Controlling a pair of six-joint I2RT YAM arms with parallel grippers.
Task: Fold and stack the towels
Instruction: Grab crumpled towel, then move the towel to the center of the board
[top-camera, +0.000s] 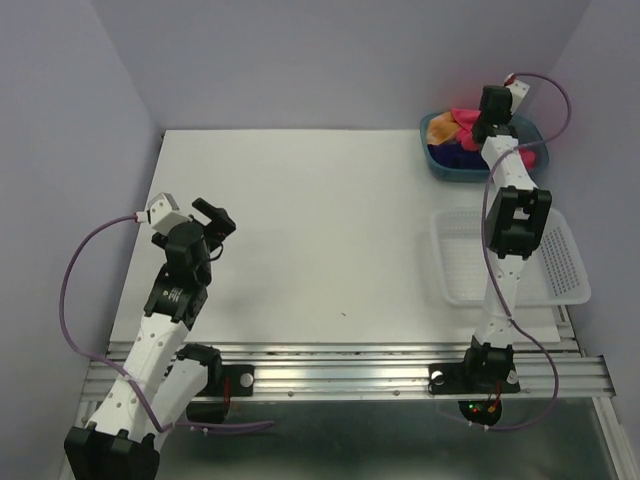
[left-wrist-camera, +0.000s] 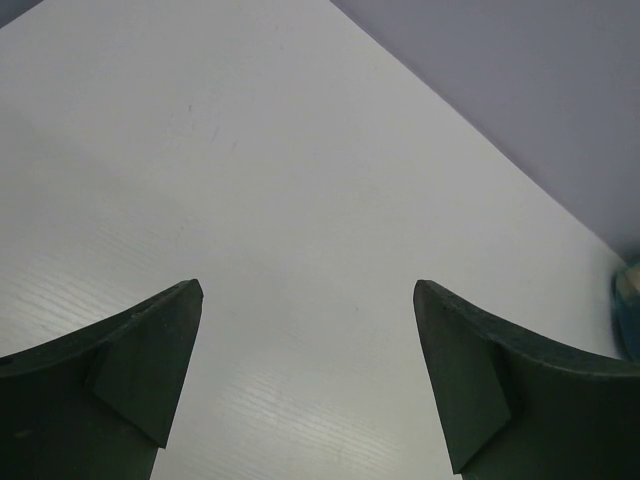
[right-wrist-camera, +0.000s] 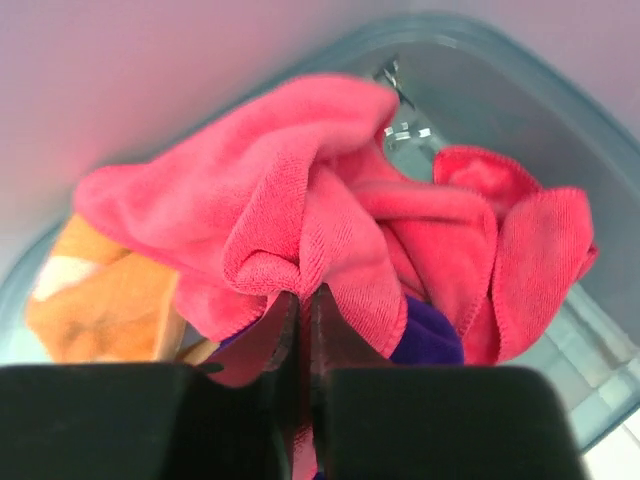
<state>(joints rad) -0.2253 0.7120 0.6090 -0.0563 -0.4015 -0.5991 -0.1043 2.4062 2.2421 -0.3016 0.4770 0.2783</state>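
— How much of the purple towel (right-wrist-camera: 430, 335) shows?
— Only a patch at five o'clock in the right wrist view, but a broad stretch from above. The pink towel (right-wrist-camera: 300, 200) buries part of it, along with the tips of the right gripper (right-wrist-camera: 303, 300).
— And the orange towel (right-wrist-camera: 100, 300)?
— It is partly tucked under the pink one, and its pattern is too blurred to read.
— The bin (top-camera: 436, 165)?
— From above, the right arm (top-camera: 515, 215) covers its middle. In the left wrist view it is a blurred sliver at three o'clock, cut off by the edge.
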